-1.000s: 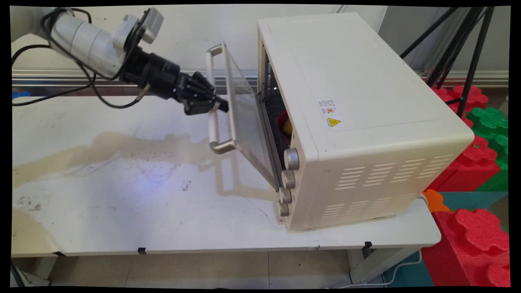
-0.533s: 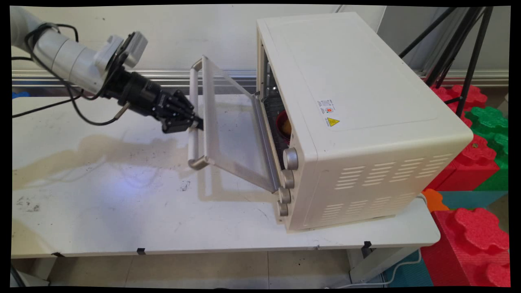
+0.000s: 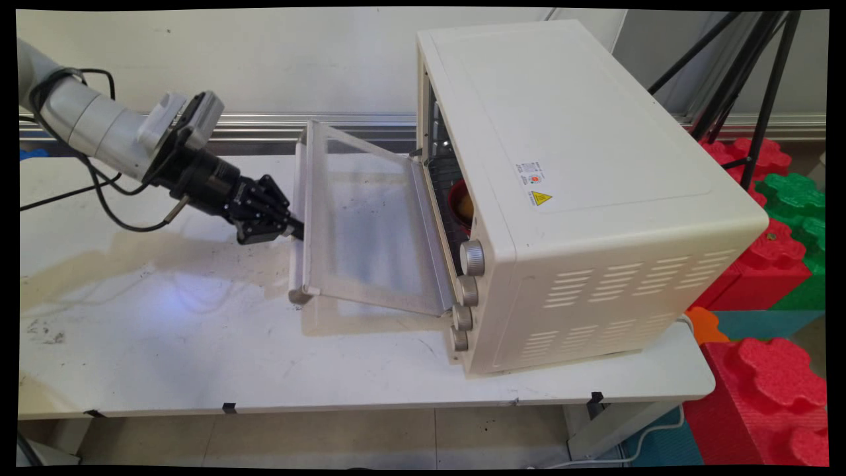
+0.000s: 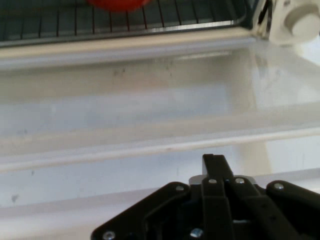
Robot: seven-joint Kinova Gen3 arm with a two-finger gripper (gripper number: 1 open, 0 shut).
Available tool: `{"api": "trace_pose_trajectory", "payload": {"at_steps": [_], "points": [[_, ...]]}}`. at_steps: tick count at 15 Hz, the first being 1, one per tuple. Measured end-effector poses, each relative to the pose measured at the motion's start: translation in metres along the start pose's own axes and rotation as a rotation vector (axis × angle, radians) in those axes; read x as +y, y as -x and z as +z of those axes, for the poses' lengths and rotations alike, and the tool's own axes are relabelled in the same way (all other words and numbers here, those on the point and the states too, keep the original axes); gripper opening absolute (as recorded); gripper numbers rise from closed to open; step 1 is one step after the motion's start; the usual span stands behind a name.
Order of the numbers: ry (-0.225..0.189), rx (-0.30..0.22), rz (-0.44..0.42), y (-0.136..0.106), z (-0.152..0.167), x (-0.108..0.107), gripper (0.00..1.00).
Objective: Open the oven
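At table's left, shut gripper [image 3: 295, 229] pressing against oven door handle [image 3: 299, 218], handle's long axis running 12-to-6, door [image 3: 370, 225] extending toward 3 o'clock.

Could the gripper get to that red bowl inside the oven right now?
Probably yes: the oven door hangs nearly fully open, so the red bowl on the rack seems unblocked. The gripper sits at the door's handle, outside.
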Motion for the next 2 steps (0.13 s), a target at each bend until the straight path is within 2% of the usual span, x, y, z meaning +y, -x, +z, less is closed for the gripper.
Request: {"api": "trace_pose_trajectory", "payload": {"at_steps": [2], "points": [[-0.001,-0.021,0.002,0.0097,-0.0015,0.0009,0.00]]}}
